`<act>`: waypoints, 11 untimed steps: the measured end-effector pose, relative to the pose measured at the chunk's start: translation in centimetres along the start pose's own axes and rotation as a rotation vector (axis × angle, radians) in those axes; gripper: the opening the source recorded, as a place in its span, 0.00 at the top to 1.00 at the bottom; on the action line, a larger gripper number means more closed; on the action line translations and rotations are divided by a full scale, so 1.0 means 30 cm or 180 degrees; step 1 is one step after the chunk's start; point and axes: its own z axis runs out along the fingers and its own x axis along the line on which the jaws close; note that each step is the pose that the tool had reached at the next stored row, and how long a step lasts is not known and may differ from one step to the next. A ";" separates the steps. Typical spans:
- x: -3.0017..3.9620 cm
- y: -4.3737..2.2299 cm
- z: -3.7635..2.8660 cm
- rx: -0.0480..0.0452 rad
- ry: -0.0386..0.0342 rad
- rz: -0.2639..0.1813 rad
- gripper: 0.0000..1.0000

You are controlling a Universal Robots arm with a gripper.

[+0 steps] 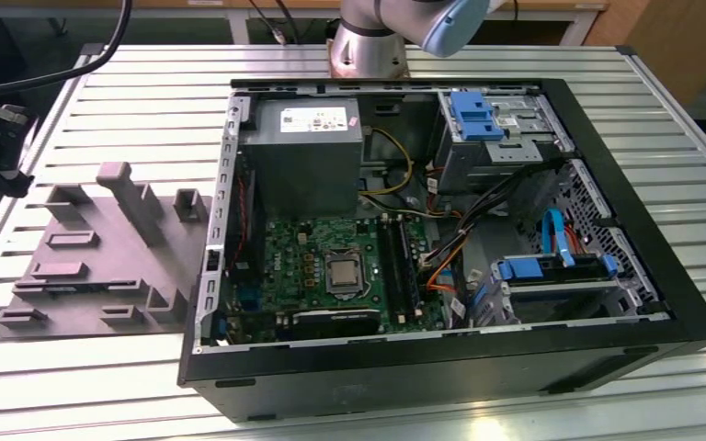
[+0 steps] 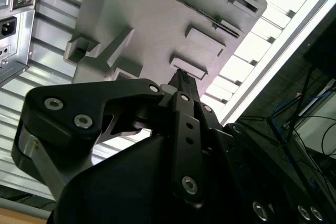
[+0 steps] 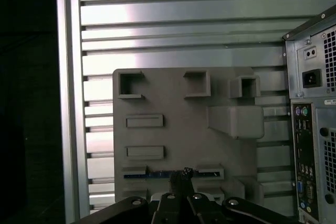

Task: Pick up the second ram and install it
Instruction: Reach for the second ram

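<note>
The second ram is a thin dark stick lying edge-up in a long slot of the grey fixture block, near the block's edge. My gripper hangs well above the block, and in the first wrist view its tips line up over the ram without touching it. Its fingers are pressed together and hold nothing. In the exterior view the gripper is at the far left, beside and above the fixture block. The black memory slots sit on the motherboard inside the case.
An open computer case lies on the slatted metal table, to the exterior view's right of the fixture. Its rear ports face the block. Upright posts rise from the block. The table's edge rail runs beside it.
</note>
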 end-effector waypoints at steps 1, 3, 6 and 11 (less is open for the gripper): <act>0.000 0.000 0.000 0.0000 0.0000 0.0000 0.89; 0.000 -0.002 0.001 -0.0001 0.0000 0.0000 0.89; 0.000 -0.007 0.004 0.0000 0.0000 0.0000 0.89; 0.000 -0.011 0.009 0.0001 0.0001 0.0000 0.89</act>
